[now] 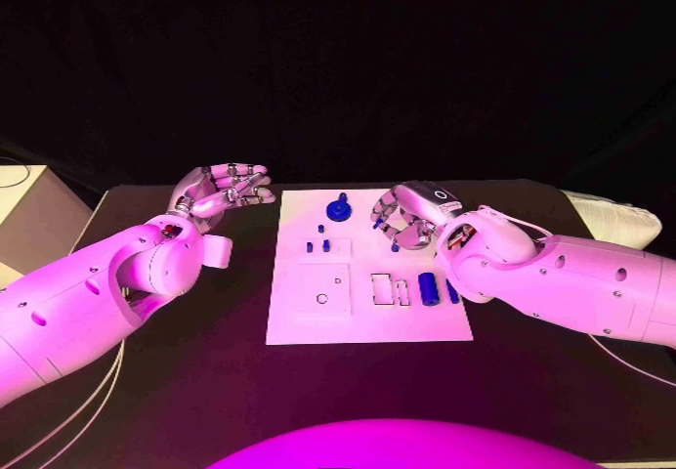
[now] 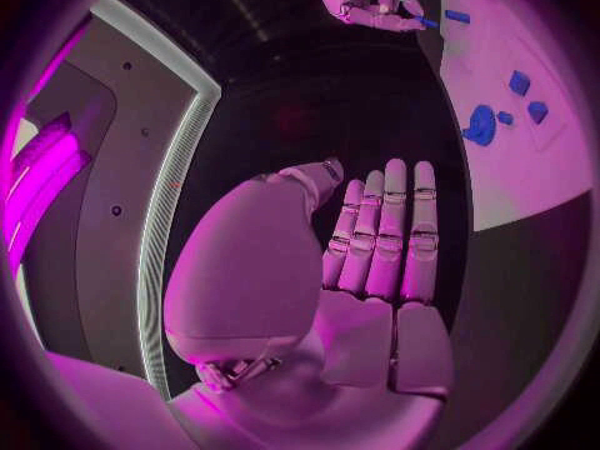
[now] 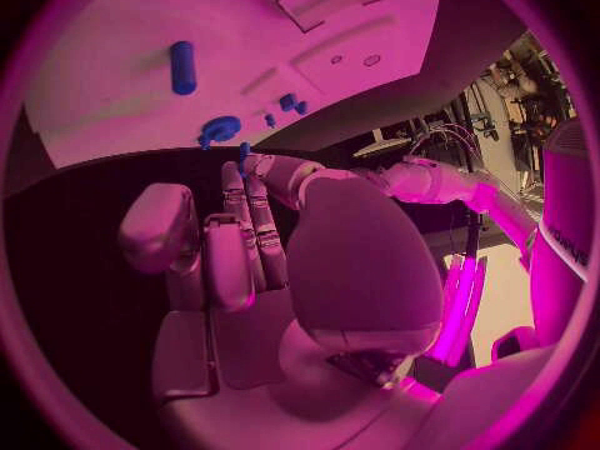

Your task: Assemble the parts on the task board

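The white task board [image 1: 303, 322] lies in the middle of the black table. On it stand a round blue knob [image 1: 338, 208] and some small blue pieces [image 1: 322, 230] near its far edge. Two blue cylinders [image 1: 427, 288] lie at its right side. My right hand [image 1: 408, 217] hovers over the board's far right part and pinches a small blue peg [image 3: 244, 152] at its fingertips; the left wrist view also shows the peg [image 2: 425, 20]. My left hand [image 1: 219, 191] hangs over the bare table left of the board, fingers stretched out and holding nothing.
A pale box [image 1: 28, 215] stands beyond the table's left edge and a white bundle [image 1: 620, 220] lies at the far right. The board has several empty recesses [image 1: 383, 286]. Thin cables [image 1: 85, 410] trail at the front left.
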Robot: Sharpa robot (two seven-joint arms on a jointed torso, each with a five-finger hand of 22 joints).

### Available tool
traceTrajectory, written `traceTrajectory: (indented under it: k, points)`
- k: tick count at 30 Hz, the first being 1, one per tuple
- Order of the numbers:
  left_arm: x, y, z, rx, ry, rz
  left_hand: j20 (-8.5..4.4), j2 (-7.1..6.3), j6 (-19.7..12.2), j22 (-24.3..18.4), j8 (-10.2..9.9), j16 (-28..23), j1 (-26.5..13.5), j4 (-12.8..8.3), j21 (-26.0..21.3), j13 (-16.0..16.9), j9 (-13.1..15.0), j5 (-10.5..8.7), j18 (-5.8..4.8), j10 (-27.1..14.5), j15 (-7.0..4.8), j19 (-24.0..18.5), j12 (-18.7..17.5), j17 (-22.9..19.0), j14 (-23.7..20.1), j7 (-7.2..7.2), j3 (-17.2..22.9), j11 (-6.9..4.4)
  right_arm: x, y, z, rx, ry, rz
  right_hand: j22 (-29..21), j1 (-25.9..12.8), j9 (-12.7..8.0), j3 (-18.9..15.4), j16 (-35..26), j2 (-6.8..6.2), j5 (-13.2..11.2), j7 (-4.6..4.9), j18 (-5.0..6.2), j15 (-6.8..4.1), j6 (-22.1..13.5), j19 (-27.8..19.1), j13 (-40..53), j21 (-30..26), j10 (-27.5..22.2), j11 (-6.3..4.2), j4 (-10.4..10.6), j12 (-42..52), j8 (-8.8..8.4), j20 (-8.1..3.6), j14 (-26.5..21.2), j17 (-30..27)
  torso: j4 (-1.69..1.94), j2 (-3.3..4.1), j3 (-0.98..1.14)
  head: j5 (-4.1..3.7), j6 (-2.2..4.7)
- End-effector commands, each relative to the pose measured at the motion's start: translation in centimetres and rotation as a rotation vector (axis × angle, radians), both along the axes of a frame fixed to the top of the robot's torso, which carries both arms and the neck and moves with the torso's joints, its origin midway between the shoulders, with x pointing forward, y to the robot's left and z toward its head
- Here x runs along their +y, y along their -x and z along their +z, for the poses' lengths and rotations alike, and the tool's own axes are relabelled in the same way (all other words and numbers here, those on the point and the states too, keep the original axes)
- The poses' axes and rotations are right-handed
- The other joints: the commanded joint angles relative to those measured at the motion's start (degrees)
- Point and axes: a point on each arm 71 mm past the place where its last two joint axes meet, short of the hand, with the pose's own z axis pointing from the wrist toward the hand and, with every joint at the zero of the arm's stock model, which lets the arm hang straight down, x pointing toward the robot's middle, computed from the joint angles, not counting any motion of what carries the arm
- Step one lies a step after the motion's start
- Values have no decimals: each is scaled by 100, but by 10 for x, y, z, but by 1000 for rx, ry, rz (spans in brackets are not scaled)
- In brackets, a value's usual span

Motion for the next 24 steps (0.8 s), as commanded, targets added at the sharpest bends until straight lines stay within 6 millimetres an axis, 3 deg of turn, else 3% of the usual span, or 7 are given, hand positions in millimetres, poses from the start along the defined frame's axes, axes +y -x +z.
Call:
traceTrajectory:
  k: [1, 9, 15, 18, 24]
  points:
    - [-4, 0, 2, -6, 5, -14, -3, -19, -54, -9, 19, 34, 33, -24, 15, -7, -5, 5, 70, -9, 10, 57, 22, 5, -41, 105, 24, -1, 13, 6, -5, 18, 42, 59, 8, -21, 7, 31, 25, 27, 23, 6, -85, -41, 22, 7, 5, 21, 150, -110, -11, 36, 34, -17, 169, -1, -4, 1, 5, 49, -12]
    - [-8, 1, 3, -4, 9, -25, -2, -20, -56, -9, 23, 37, 30, -22, 14, -8, -6, 5, 70, -10, 11, 57, 23, 6, -43, 106, 23, 0, 39, 21, -20, 40, 89, 129, 0, -24, 9, 35, 23, 26, 22, 5, -84, -41, 20, 4, 4, 13, 148, -110, -12, 32, 35, -17, 168, -7, 4, 5, -2, 120, -43]
    - [-10, 1, 3, -2, 11, -31, -2, -20, -56, -9, 23, 37, 30, -22, 14, -8, -6, 5, 70, -10, 11, 57, 23, 6, -43, 106, 23, 0, 53, 27, -30, 45, 127, 152, -9, -26, 10, 39, 24, 26, 21, 5, -83, -42, 17, 2, 3, 5, 146, -110, -14, 28, 36, -17, 168, -8, 7, 8, 6, 175, -87]
    - [-11, 1, 3, -2, 12, -36, -1, -27, -64, -12, 34, 45, 12, -10, 11, -8, -9, 4, 68, -15, 14, 58, 28, 12, -48, 109, 17, 4, 56, 28, -33, 52, 142, 157, -11, -27, 11, 41, 22, 26, 21, 5, -83, -42, 16, 1, 2, 3, 146, -110, -14, 27, 37, -17, 168, -13, 14, 8, 5, 192, -71]
    - [-12, 1, 3, 0, 14, -44, 0, -30, -66, -12, 37, 47, 7, -7, 10, -8, -10, 4, 68, -16, 15, 58, 29, 13, -50, 109, 15, 5, 61, 29, -37, 64, 166, 165, -11, -27, 11, 41, 22, 26, 21, 5, -83, -42, 16, 1, 2, 3, 146, -110, -14, 27, 37, -17, 168, -13, 13, 7, 14, 297, -152]
